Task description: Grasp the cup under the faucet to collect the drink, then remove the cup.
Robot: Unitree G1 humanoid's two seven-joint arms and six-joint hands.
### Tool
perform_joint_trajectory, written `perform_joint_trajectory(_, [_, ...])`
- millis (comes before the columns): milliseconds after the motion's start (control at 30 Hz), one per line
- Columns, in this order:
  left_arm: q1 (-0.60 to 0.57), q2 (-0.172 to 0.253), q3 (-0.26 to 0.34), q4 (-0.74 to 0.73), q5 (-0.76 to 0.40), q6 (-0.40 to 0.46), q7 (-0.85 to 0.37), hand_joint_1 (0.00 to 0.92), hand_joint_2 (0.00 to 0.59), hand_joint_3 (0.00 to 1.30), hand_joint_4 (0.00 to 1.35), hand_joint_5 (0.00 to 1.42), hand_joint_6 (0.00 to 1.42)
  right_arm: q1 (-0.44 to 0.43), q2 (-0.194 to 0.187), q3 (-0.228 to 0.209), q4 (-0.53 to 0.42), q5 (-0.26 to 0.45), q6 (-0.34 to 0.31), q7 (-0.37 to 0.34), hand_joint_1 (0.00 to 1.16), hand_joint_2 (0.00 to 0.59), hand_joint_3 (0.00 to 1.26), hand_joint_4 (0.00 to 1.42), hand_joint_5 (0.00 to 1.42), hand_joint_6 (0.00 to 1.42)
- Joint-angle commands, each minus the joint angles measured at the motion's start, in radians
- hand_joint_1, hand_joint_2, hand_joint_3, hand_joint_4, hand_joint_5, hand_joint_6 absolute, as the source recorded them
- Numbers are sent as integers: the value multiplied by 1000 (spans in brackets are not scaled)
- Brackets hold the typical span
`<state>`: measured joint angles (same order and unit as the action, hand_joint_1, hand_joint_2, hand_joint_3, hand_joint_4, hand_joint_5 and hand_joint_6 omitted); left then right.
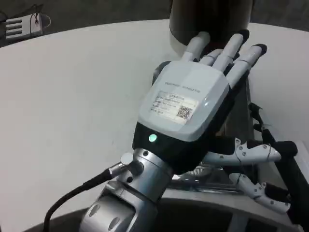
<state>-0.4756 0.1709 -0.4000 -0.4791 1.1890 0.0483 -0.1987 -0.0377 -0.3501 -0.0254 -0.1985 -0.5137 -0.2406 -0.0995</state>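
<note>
1. White table (72,96) runs across most of the head view, with dark floor beyond its curved far edge. A white power strip (19,26) lies on that floor at the top left.
2. At the top, a dark round dispenser (210,17) stands on the table, cut off by the upper edge of the picture.
3. The left hand (193,96) is raised in the middle, back up. Its fingers (231,48) are stretched out straight and slightly spread, with the tips at the dispenser's dark body. Nothing shows in its grasp, though the palm side is hidden.
4. On the white back of that hand sit a label (176,107) with a square code and, nearer the wrist, a small green light (152,138). A black cable (72,198) leaves the wrist towards the lower left.
5. The cup (215,178) seems to be the clear, glassy thing low down, just under the left wrist. Only a sliver with reflections shows, so its rim, its contents and the faucet above it cannot be made out.
6. The right hand (258,174) comes in from the lower right, just beside that clear thing. Its fingers (251,153) curve towards it.
7. I cannot tell whether the right hand really grips the cup, because the left hand covers where they meet.
</note>
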Motion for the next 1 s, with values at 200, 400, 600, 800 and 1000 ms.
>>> perform_joint_trajectory(200, [12,3,-45,21,-1,-23,-55,0,103,124,0,197,0,-13,-4,4,20,14,-21,-2,414,298,0,42,123,267])
perform_joint_trajectory(400, [15,3,-44,19,-1,-21,-55,0,103,124,0,197,0,-20,-3,9,31,13,-22,-5,420,296,0,42,123,267])
perform_joint_trajectory(600, [11,2,-42,18,1,-19,-55,0,103,126,0,197,0,-22,-6,10,38,12,-29,-8,424,296,0,42,123,267])
perform_joint_trajectory(800, [14,1,-44,13,4,-17,-56,0,103,127,0,197,0,-25,-1,12,41,16,-31,-6,426,296,0,42,123,267])
perform_joint_trajectory(1000, [24,5,-38,0,7,-12,-56,0,103,132,0,197,0,-35,-2,17,46,17,-32,-4,426,296,0,42,123,267])
